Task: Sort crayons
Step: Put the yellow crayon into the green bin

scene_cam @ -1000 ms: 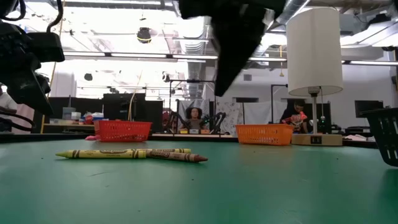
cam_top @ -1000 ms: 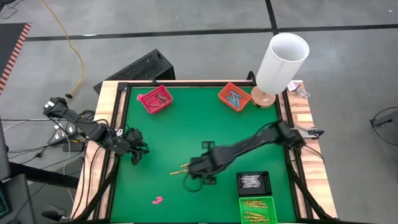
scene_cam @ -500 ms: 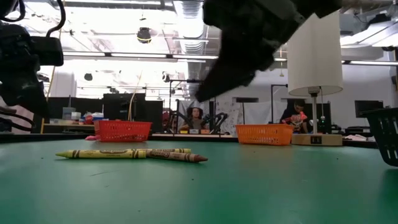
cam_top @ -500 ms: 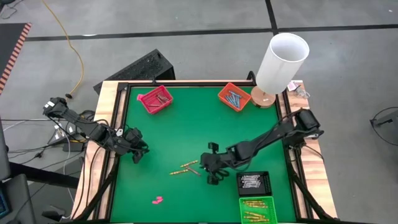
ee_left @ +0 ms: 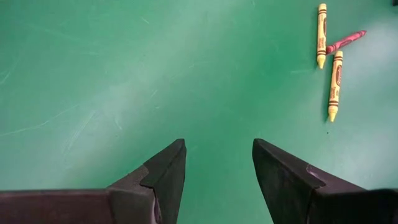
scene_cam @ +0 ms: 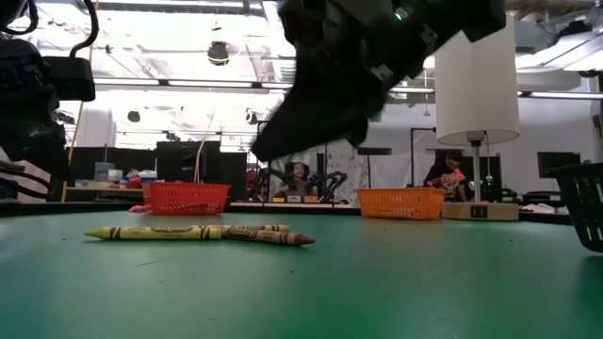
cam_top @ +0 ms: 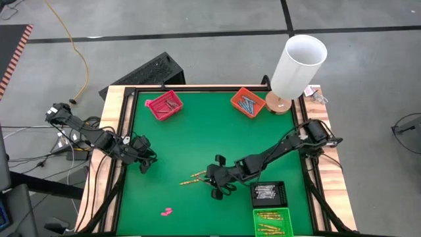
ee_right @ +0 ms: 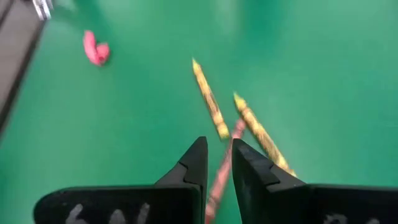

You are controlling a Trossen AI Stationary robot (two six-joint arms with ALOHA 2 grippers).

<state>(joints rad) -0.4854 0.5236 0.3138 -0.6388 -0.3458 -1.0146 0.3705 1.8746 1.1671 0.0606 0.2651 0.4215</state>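
Lying just ahead of the narrowly parted right gripper (ee_right: 217, 163), three crayons (ee_right: 239, 127) are seen; the left gripper (ee_left: 216, 163) is partly open, crayons well ahead.

The left arm waits at the left edge of the table, folded back along that side, its wrist pointing toward the middle. The left gripper (cam_top: 146, 163) hangs just above the surface with its fingers (ee_left: 163, 177) partly open and nothing between them.

The right arm stretches from the right edge across to the table's centre, low and nearly straight. The right gripper (cam_top: 215, 179) hovers clear of the surface near the middle, tilted downward, its fingers (ee_right: 194, 163) drawn close with a narrow gap and nothing gripped.
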